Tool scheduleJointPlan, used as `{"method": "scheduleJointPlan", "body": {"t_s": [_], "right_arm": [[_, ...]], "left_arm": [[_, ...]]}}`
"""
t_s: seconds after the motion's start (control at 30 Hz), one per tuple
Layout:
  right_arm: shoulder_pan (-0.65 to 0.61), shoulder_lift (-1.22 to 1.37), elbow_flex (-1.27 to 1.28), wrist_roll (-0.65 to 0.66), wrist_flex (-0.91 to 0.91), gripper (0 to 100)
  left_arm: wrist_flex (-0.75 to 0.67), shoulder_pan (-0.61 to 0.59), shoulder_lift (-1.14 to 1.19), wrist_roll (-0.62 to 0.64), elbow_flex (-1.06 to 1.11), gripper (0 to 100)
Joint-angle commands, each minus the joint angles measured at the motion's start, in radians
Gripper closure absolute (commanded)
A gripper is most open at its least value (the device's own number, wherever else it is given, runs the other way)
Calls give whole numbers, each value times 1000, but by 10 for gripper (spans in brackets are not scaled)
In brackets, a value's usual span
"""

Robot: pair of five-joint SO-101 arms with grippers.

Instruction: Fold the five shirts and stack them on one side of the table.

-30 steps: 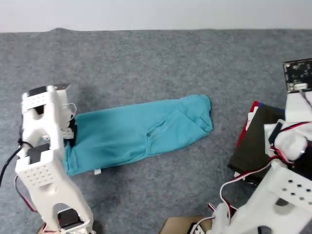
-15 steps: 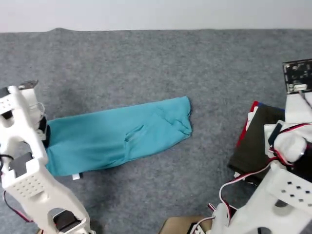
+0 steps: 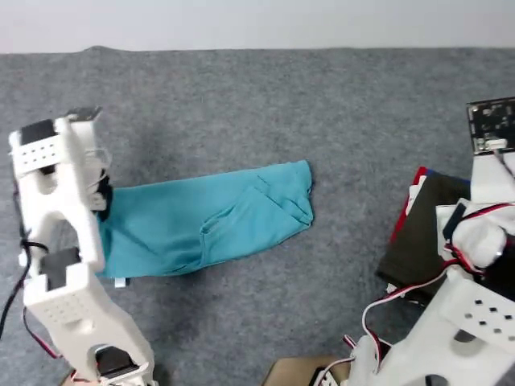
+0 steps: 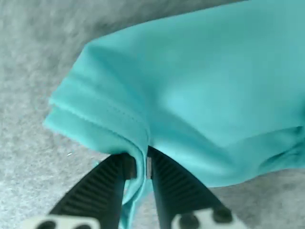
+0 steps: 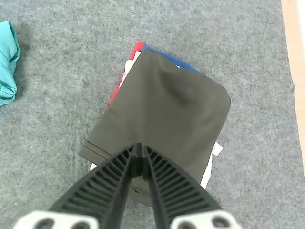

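- The left gripper is closed tight on the folded edge of the teal shirt; several layers of hem are squeezed between its two black fingers
- The left arm stands bent over the left end of the shirt, with the wrist pointing down, so the pinched edge seems a little lifted from the grey felt
- From this held end the teal shirt lies as a long band across the middle of the table, slanting away to the right, with loose wrinkles and one flap turned over near its far end
- I judge the cloth to be light, thin and very soft: it has no stiffness, so it hangs and bunches where it is not supported, and it probably drags on the felt rather than slides
- A good place to take hold is a hem or a corner where the layers lie together, as here; a grip in the middle of the cloth would only pull up one layer and spoil the fold
- Well apart, at the right side of the table, the stack of folded shirts lies with a dark olive shirt on top and red, blue and white edges showing below it
- The right arm is folded back over this stack; the right gripper has its fingers pressed together above the near edge of the olive shirt, and I see nothing held in them
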Motion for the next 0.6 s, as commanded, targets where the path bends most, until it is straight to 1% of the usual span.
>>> {"method": "scheduleJointPlan", "body": {"t_s": [0.0,0.17,0.33,0.43,0.57], "right_arm": [[-8,-24,-8,9,25,989],[-8,-22,-5,9,24,989],[-8,-22,-3,9,24,989],[-8,-21,-2,9,24,989],[-8,-21,-2,8,24,989]], "left_arm": [[34,118,-124,60,13,996],[34,285,-187,130,19,996],[29,450,-190,195,-10,996],[28,532,-163,221,-77,996],[28,611,-87,245,-216,996]]}}
